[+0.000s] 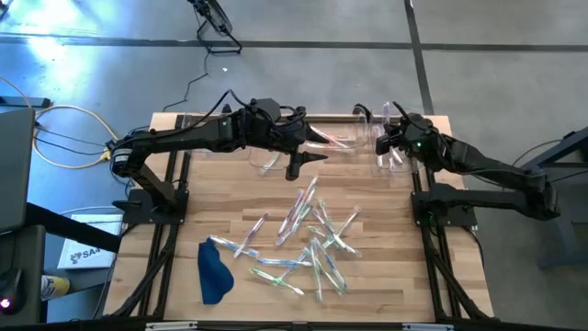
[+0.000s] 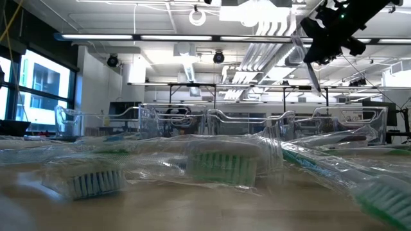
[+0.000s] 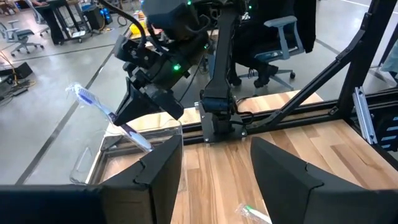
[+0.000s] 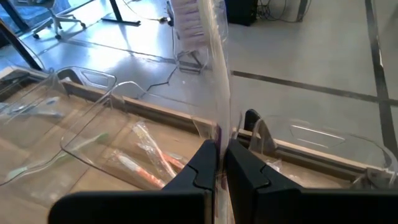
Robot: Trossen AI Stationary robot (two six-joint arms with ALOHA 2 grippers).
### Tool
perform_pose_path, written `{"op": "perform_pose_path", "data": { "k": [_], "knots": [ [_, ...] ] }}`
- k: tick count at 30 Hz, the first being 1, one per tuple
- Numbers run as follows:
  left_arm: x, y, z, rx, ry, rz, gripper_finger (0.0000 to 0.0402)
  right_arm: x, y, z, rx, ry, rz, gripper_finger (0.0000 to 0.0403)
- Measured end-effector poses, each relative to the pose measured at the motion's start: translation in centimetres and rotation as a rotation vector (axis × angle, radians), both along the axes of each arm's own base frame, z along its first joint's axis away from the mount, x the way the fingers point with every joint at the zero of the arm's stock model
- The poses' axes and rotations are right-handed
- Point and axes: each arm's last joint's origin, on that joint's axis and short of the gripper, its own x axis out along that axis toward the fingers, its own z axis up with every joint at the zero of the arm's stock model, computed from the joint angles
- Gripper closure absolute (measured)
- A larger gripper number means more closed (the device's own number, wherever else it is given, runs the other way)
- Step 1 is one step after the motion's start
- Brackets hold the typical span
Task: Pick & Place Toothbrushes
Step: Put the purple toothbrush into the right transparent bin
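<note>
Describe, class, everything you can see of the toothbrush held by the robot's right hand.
The toothbrush is slim, sealed in a clear glossy wrapper, with a whitish-purple handle and pale bristles at its upper end. It stands nearly upright, head up, lifted off the table at the far edge above the clear bins. The right hand is shut on about its middle, one finger on each side; nothing else touches it.

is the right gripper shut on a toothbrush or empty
Shut on a toothbrush. In its wrist view the right gripper pinches a wrapped toothbrush that stands up between the closed fingers, above the clear bins.
</note>
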Motion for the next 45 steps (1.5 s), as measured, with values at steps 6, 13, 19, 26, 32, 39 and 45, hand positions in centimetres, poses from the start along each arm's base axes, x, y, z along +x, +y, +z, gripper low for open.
{"op": "perform_pose_path", "data": {
  "k": [6,13,19,26,32,39,45],
  "knots": [
    [0.0,0.0,0.0,0.001,0.0,0.0,0.0213,-0.5,-0.9,-0.1,0.017,0.016,-0.017,0.0393],
    [0.0,0.0,0.0,0.002,0.0,0.0,0.0213,-1.1,-1.7,-0.2,0.046,0.008,-0.047,0.0393],
    [0.0,0.0,0.0,0.002,0.0,0.0,0.0213,-1.5,-2.2,-0.2,0.056,0.01,-0.049,0.0393],
    [0.0,0.0,0.0,0.0,0.0,0.0,0.0213,-1.5,-2.7,-0.4,0.064,0.025,-0.065,0.0393],
    [0.0,0.0,0.0,0.0,0.0,0.0,0.0213,-0.8,-3.5,-1.4,0.11,0.075,-0.068,0.0393],
    [0.0,0.0,0.0,0.0,0.0,0.0,0.0213,0.2,-4.2,-2.4,0.156,0.127,-0.06,0.0393],
    [0.0,0.0,0.0,-0.001,0.0,0.0,0.0213,0.6,-4.6,-2.8,0.166,0.143,-0.063,0.0393]
  ]
}}
